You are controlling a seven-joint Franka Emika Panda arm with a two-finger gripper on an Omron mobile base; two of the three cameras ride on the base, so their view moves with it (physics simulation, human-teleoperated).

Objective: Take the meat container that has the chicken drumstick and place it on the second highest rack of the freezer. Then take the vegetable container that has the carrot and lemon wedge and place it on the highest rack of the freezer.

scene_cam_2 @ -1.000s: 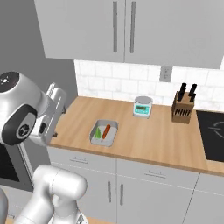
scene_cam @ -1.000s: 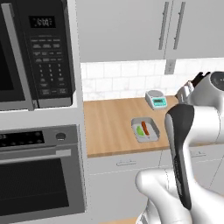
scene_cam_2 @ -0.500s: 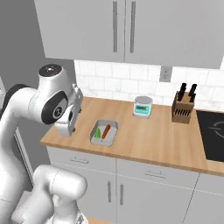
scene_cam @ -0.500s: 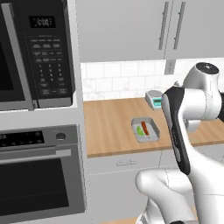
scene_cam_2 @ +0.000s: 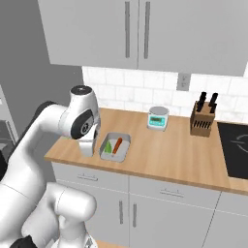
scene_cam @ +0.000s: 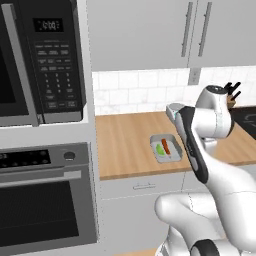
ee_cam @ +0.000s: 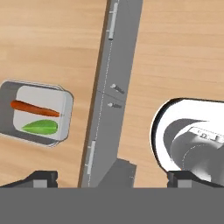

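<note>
My gripper point(ee_cam: 111, 177) is released, jaws spread wide, holding nothing — it looks straight down past the counter point(ee_cam: 48, 39) edge at the cabinet fronts below. The tray point(ee_cam: 64, 114) sits on the counter off to one side of it, apart from my fingertips point(ee_cam: 39, 177). Inside lie the carrot point(ee_cam: 34, 108) and the lemon wedge point(ee_cam: 40, 127), side by side. From the base cameras, the tray point(scene_cam_2: 123, 140) rests near the counter's front edge, just beside my arm's wrist — a scale point(scene_cam_2: 158, 117) and knife block point(scene_cam_2: 202, 121) stand further back.
</note>
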